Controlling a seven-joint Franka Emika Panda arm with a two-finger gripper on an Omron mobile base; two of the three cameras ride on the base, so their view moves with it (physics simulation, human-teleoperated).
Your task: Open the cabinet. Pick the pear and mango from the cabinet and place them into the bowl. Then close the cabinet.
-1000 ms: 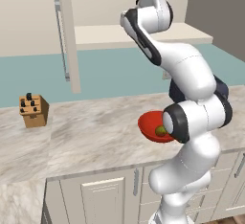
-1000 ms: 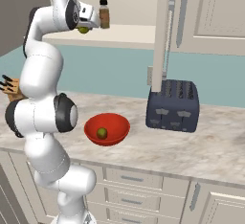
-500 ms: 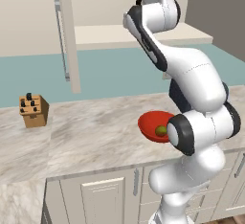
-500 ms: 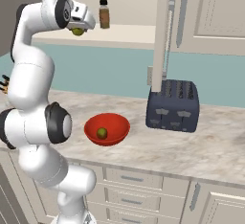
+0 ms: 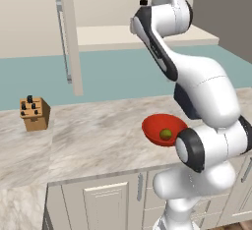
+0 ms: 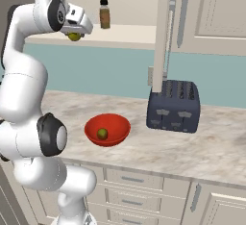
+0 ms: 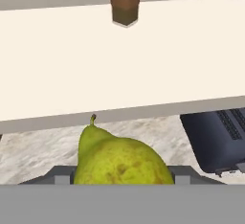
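Observation:
My gripper (image 6: 75, 34) is shut on the pear (image 6: 73, 37), a yellow-green fruit, just in front of the edge of the open cabinet's pale shelf (image 6: 120, 34). The hand view has the pear (image 7: 119, 158) close up between my fingertips, its stem toward the shelf (image 7: 119, 60). On the counter below stands the red bowl (image 6: 119, 123) with the greenish mango (image 6: 102, 133) inside. From the left, the bowl (image 5: 152, 126) and mango (image 5: 166, 134) sit beside my arm. The cabinet's left door (image 5: 69, 32) hangs open.
A brown black-capped bottle (image 6: 104, 14) stands on the shelf. A dark toaster (image 6: 174, 106) sits right of the bowl, under the open right cabinet door (image 6: 164, 27). A wooden knife block (image 5: 34, 113) stands at the counter's far left.
My gripper has drawn back from the shelf and a little down with the pear held; the arm's lower joints have swung round. Bowl and mango have not moved.

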